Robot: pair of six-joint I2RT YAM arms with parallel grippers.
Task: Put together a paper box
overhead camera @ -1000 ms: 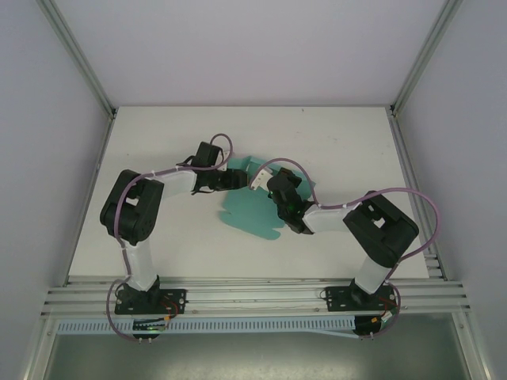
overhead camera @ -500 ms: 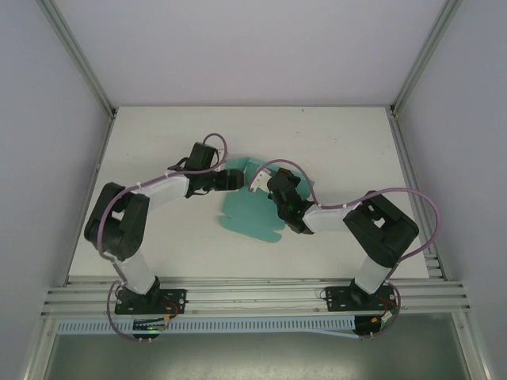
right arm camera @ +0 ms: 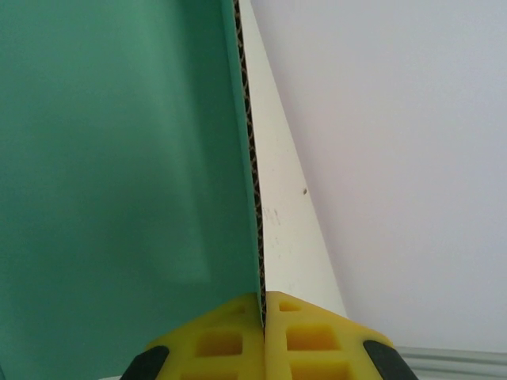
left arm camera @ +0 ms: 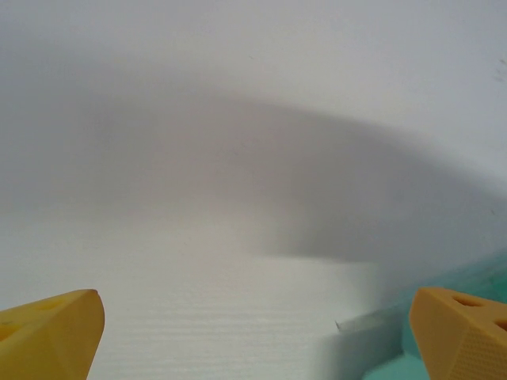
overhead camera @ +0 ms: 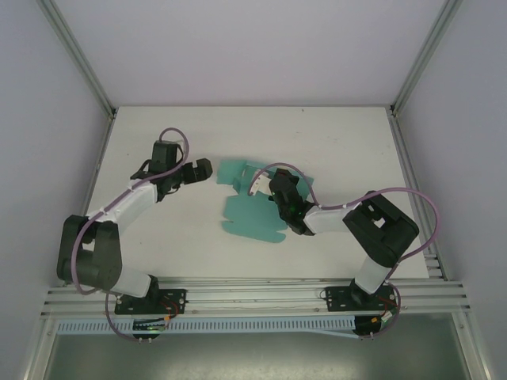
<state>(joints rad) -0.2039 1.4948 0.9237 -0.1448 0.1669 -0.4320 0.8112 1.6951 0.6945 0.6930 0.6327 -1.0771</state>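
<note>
The paper box (overhead camera: 247,214) is at this point a partly folded teal die-cut sheet of corrugated card, lying near the middle of the table (overhead camera: 333,142). At its two o'clock side the right gripper (right arm camera: 262,317) has its yellow fingers pressed together on the card's raw edge. The left gripper (overhead camera: 200,169) hangs apart from the sheet at its ten o'clock, jaws spread wide and holding nothing.

The fold should go best with a firm pinch close to a crease and the free gripper pinning the flat panel. Otherwise the whole sheet would likely drag across the table — and light card creases wrongly if hurried.
</note>
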